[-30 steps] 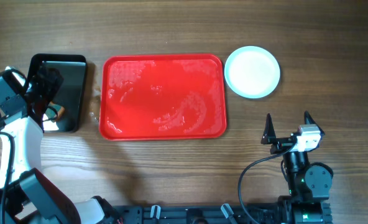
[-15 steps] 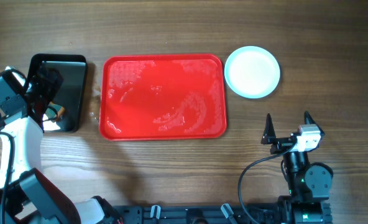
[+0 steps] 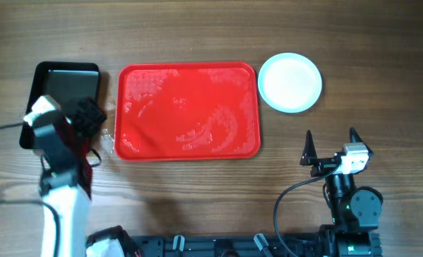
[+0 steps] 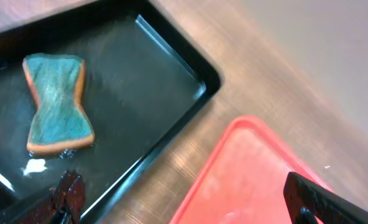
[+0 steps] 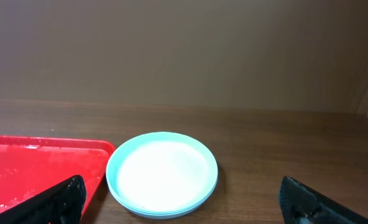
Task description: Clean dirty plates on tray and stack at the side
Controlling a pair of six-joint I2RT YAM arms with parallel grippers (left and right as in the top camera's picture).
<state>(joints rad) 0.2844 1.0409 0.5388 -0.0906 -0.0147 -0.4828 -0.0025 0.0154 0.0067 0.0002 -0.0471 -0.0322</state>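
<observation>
The plates [image 3: 290, 82] lie stacked on the table just right of the red tray [image 3: 188, 111], whose wet surface holds nothing. The stack also shows in the right wrist view [image 5: 162, 173], beside the tray's corner [image 5: 35, 168]. My left gripper [image 3: 90, 132] is open and empty over the right side of the black tray; its wrist view [image 4: 187, 205] shows the red tray's corner [image 4: 246, 174] below it. My right gripper [image 3: 331, 139] is open and empty near the table's front, well short of the stack [image 5: 184, 202].
A deep black tray [image 3: 65, 78] stands left of the red tray. In the left wrist view a blue-green sponge [image 4: 56, 102] with an orange base lies inside it [image 4: 147, 81]. A small wet patch lies on the wood between the two trays.
My left arm has swung from the black tray's left side toward the front and right, to that tray's right side. The right arm and the plates have not moved.
</observation>
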